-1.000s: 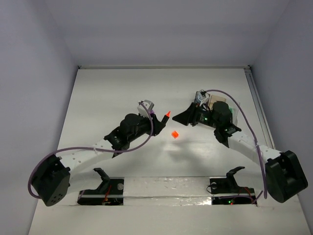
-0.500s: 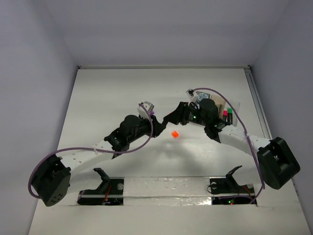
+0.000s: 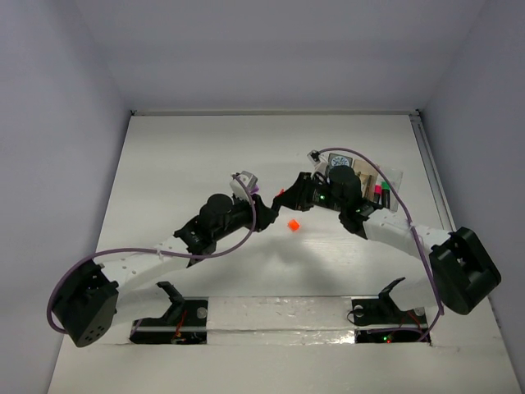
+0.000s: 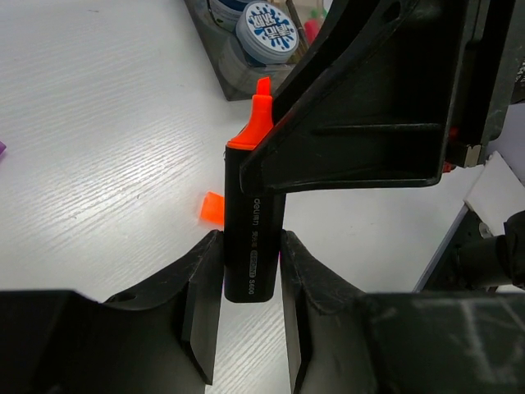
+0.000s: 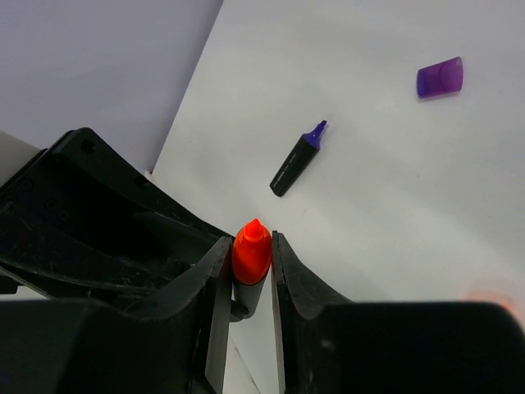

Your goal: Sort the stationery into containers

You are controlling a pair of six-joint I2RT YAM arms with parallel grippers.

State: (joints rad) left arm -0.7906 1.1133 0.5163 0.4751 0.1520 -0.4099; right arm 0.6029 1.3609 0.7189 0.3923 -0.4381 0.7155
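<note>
The left arm and the right arm each pair white links with bulky black joint housings. A purple cable loops along each. A small green light, possibly a status lamp, glows on the right arm. The left gripper is matte black.

The desk has a white, wood-grained top. Pale grey walls enclose it at the back, left and right. A thin rail runs along its right edge. A glossy white strip lies across its near edge.
</note>
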